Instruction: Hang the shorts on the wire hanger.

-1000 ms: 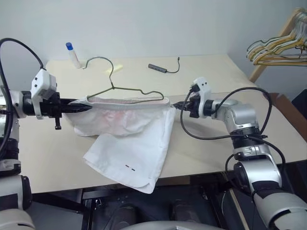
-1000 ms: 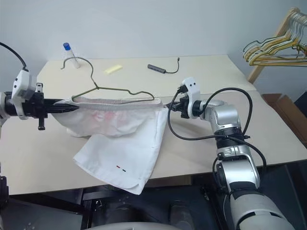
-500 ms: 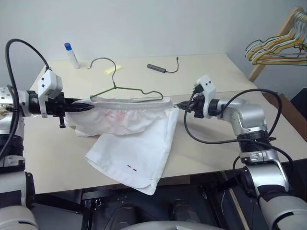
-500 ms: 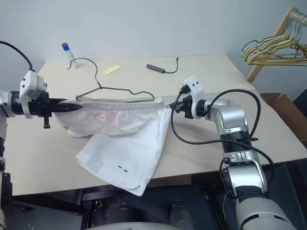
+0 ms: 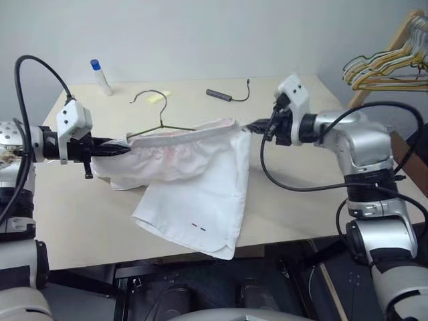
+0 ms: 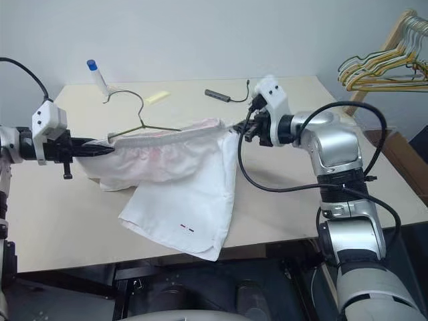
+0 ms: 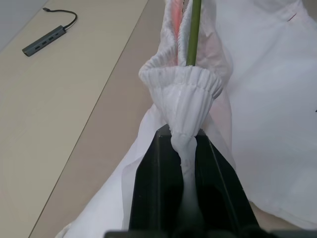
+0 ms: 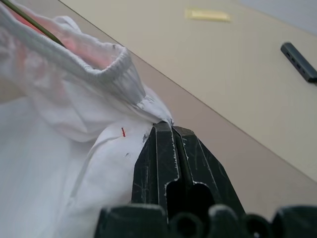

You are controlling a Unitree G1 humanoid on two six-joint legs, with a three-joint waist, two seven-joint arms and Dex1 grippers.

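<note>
We have the shorts (image 5: 190, 177) mid-frame, stretched by the waistband between our two grippers and lifted partly off the table (image 5: 321, 180). The left gripper (image 5: 124, 148) at the left of the frame is clamped on a bunched end of the elastic; the right gripper (image 5: 257, 126), right of centre and higher, is pinched closed on the opposite end. The wire hanger (image 5: 155, 114) sits with its bar inside the waistband and its hook rising above the cloth toward the upper left.

Handling, as we judge it: light, limp cotton that sags and folds wherever unsupported; one leg droops over the near table edge. The gathered elastic is the only firm part, so the waistband ends are the places to hold. The hanger is thin and stiff and likely to slip or tilt inside loose cloth.

Surface: a pale, smooth tabletop. On it toward the top of the frame lie a small tube with a blue cap (image 5: 101, 77), a yellow slip (image 5: 156, 97) and a grey adapter with its black cable (image 5: 227, 94). A wooden rack of hangers (image 5: 386, 65) stands at the upper right against a plain grey wall.
</note>
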